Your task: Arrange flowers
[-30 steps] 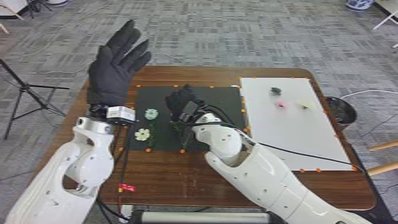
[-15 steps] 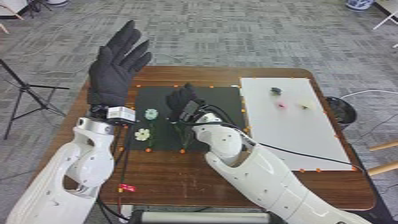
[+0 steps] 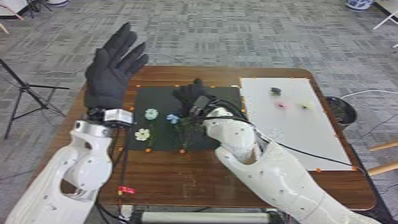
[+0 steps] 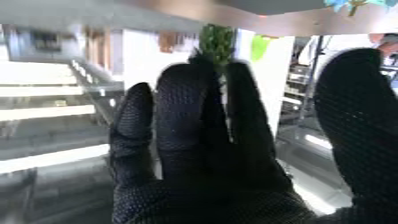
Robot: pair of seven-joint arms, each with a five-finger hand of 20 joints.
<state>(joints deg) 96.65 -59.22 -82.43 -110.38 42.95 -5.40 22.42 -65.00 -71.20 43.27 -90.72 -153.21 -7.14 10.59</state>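
Fingers straight, empty, on left hand (image 3: 108,82) and right hand (image 3: 190,96), blue flower (image 3: 172,119) on mat (image 3: 156,95)

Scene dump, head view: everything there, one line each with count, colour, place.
table: 1, brown, centre
mat: 1, black, table's left
board: 1, white, table's right
mint flower: 1, on mat
blue flower: 1, on mat
cream flower: 1, on mat
dark flower: 1, on board
pink flower: 1, on board
pale flower: 1, yellowish, on board
bin: 1, black, right of table
tripod: 1, black, left
left hand: 1, black, raised
right hand: 1, black, at mat
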